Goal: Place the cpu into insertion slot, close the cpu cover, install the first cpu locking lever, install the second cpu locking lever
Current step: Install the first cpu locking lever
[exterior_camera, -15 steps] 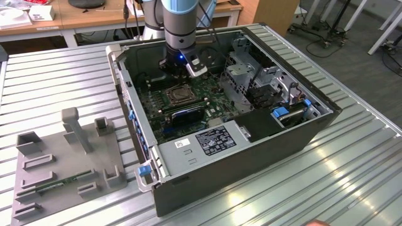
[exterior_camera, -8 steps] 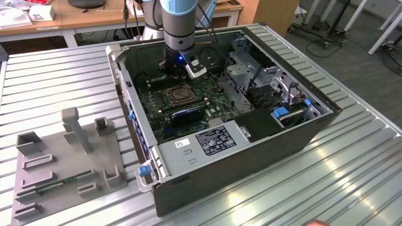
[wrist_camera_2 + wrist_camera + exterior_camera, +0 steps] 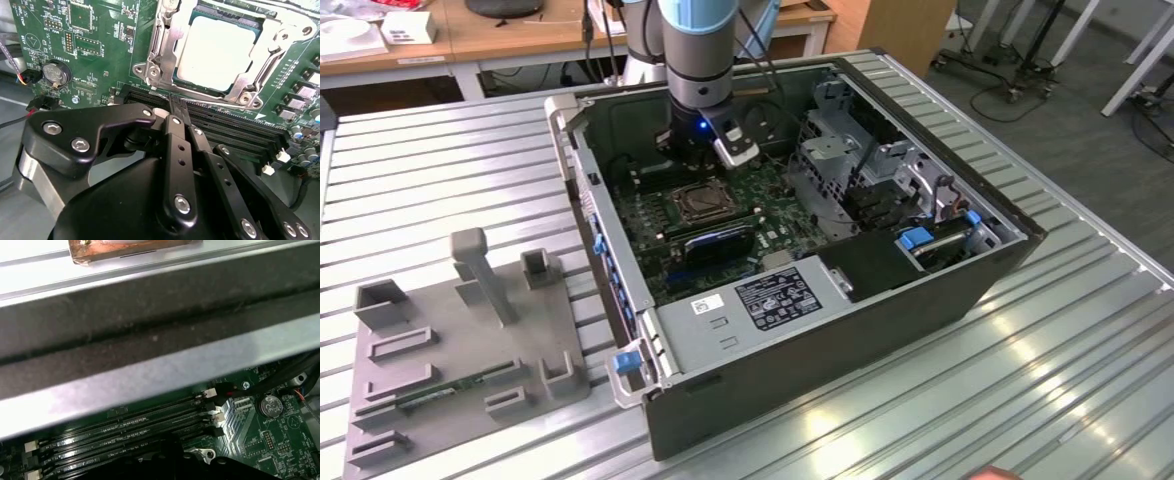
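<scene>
While the arm (image 3: 700,50) hangs down from the top centre of the frame in the exterior view, take in the stage. A ribbed metal table (image 3: 1041,400) runs right across the shot. On it, centre frame, lies an open computer case (image 3: 854,330) with its inside on show. On the exterior view's left, low in the frame, sits a grey fixture tray (image 3: 454,340) with upright posts, well apart from the case.

Inside the case, a boxy power supply (image 3: 761,300) sits at the lower end. Above it in the frame spreads the green circuit board (image 3: 30,20). The insertion slot (image 3: 698,203) sits on that board, just under the arm's wrist and a touch left of centre.

Now the second wrist view, and here's the close-up. Long black memory slots (image 3: 235,125) run side by side along one edge of the socket. The cpu cover (image 3: 150,67) is down, its silver frame lying flat around the socket. And there's the cpu (image 3: 212,52), seated in the slot, its pale metal top showing through the cover's window.

The gripper (image 3: 175,107) has its black fingers brought together with nothing between them. The tips are over the memory slots, just beside the cover's edge. Whether they touch the board, I cannot tell.

Smallest of all is a round coin battery (image 3: 54,72), on the board, well apart from the socket.
</scene>
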Action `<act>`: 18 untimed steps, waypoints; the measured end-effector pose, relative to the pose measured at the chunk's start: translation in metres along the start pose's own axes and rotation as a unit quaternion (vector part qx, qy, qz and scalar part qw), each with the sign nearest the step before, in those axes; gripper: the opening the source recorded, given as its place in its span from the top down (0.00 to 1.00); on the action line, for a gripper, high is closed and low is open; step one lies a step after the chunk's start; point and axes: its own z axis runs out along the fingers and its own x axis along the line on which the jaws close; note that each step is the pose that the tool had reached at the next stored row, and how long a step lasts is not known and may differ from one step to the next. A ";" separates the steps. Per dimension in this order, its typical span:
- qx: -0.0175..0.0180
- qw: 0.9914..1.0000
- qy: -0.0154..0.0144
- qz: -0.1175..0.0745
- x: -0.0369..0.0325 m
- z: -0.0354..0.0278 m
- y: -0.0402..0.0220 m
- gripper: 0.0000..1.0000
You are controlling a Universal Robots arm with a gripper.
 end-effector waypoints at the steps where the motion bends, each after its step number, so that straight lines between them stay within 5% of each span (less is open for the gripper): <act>1: 0.001 1.000 0.000 -0.002 0.0000 0.0001 -0.0001 0.89; 11: 0.005 1.000 0.002 -0.014 -0.0002 0.0004 -0.0011 0.89; 18: 0.005 1.000 0.002 -0.016 -0.0005 0.0007 -0.0002 0.89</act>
